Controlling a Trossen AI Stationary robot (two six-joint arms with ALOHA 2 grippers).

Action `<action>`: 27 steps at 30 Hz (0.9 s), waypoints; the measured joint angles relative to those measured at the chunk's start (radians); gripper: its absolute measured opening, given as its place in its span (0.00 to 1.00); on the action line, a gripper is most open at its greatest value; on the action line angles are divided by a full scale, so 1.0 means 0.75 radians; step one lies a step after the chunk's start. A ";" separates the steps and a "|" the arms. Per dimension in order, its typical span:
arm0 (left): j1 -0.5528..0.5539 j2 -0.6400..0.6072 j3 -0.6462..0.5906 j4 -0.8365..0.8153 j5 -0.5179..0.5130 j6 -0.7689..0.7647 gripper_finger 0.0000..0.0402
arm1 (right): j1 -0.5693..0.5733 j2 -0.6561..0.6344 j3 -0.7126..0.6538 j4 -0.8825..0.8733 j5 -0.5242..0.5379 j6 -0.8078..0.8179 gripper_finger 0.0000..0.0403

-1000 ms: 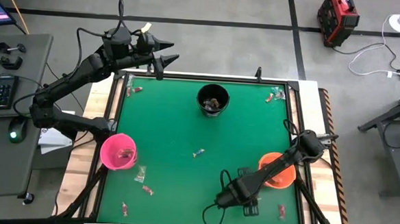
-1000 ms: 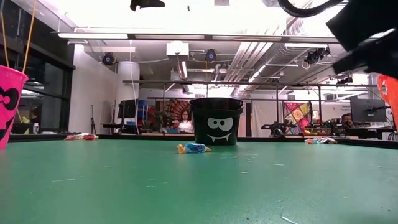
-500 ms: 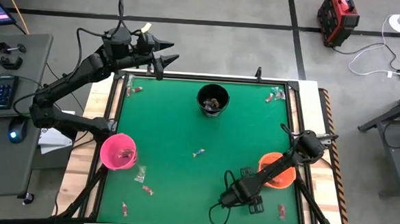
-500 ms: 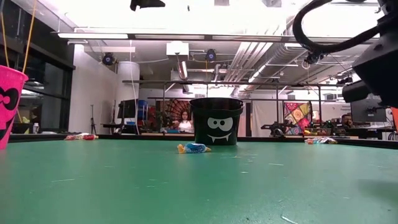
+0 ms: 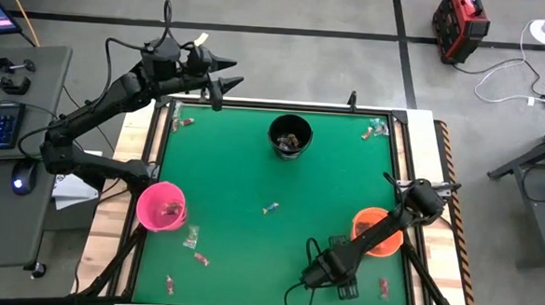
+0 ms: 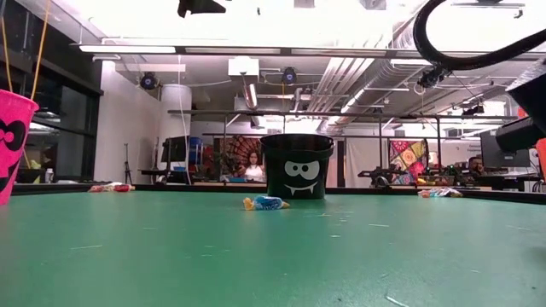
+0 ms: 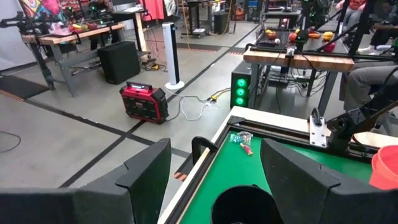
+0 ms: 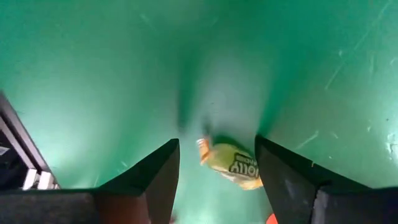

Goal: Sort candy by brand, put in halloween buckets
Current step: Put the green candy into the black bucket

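My right gripper [image 8: 217, 146] is open and points down at the green table near its near right corner [image 5: 327, 275]. A yellowish-green wrapped candy [image 8: 233, 163] lies flat on the table between the fingers, untouched. The right arm covers it in the high view. My left gripper [image 5: 222, 83] is open and waits above the table's far left corner. The black bucket [image 5: 290, 135] stands at the far middle, the pink bucket [image 5: 161, 206] at the left edge, and the orange bucket [image 5: 378, 231] at the right, partly under my right arm. The black and pink buckets hold candy.
Loose candies lie at the far left corner [image 5: 182, 123], the far right corner [image 5: 376, 130], mid-table [image 5: 270, 208], near the pink bucket [image 5: 190, 237] [image 5: 201, 259], near left [image 5: 169, 283] and near right [image 5: 383, 287]. A raised frame [image 5: 398, 168] rims the table.
My right gripper has moved a little toward the table's near and right edges and stayed open. In the low view the arm has slid toward the picture's right edge. The left arm, candies and buckets have kept still.
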 joint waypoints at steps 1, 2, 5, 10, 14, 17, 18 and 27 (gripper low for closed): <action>0.000 0.000 0.000 0.001 0.000 0.000 0.59 | 0.000 0.000 -0.001 0.001 -0.002 -0.002 0.51; 0.000 0.000 0.000 0.001 0.000 0.000 0.59 | 0.000 0.000 -0.001 0.010 -0.001 -0.007 0.51; 0.000 0.000 0.000 0.001 0.000 -0.006 0.59 | 0.001 0.000 -0.002 0.027 -0.001 -0.005 0.51; 0.000 0.000 0.000 0.001 0.000 -0.021 0.59 | 0.016 0.000 -0.003 0.058 0.015 0.004 0.48; 0.000 0.000 0.000 0.001 0.000 -0.021 0.59 | 0.042 0.020 0.002 0.062 0.026 0.003 0.32; 0.000 0.000 0.000 0.001 0.000 -0.022 0.59 | 0.057 0.024 0.002 0.060 0.044 0.001 0.12; 0.000 0.000 0.000 0.001 0.000 -0.022 0.59 | 0.057 0.026 0.003 0.061 0.035 -0.001 0.07; 0.000 -0.002 0.000 0.003 -0.025 -0.025 0.59 | -0.032 -0.025 0.135 -0.011 0.285 -0.163 0.01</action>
